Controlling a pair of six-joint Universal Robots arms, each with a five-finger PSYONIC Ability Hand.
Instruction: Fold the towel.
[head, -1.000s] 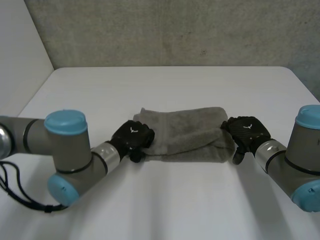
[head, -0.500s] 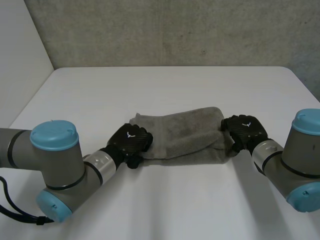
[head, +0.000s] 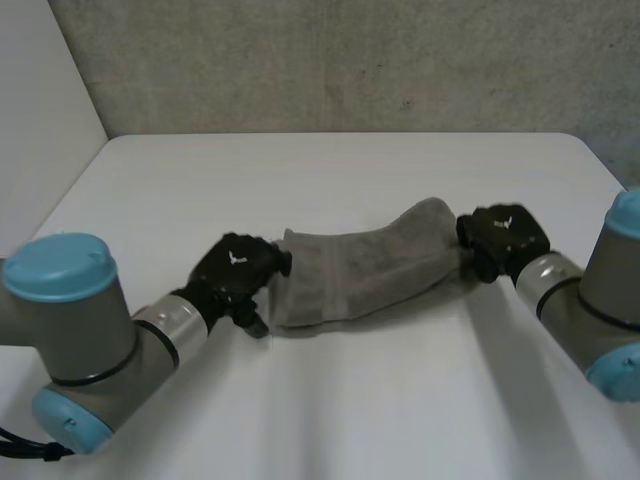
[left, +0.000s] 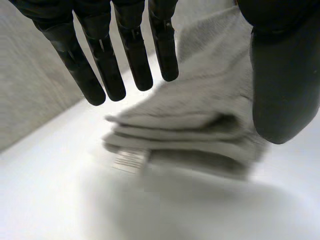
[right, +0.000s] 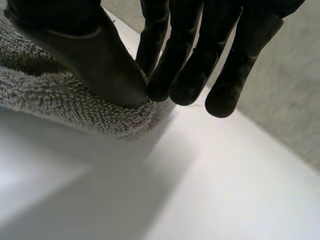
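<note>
Head view shows you the folded grey terry towel (head: 360, 275) lying bowed on the white table (head: 350, 180), one end pinched between thumb and fingers of the black right hand (head: 505, 240), the other under the black left hand (head: 235, 275), whose straight, spread fingers grip nothing.

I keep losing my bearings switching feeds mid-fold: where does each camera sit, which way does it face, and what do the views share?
Head view: sits between and behind the arms, looks down at the table; both arms, left hand and right hand show.
Left wrist view: on the left wrist, looks along its palm; straight fingers over a towel end.
Right wrist view: on the right wrist; thumb and fingers pinch the other end.
Shared: the towel, in all three.
</note>
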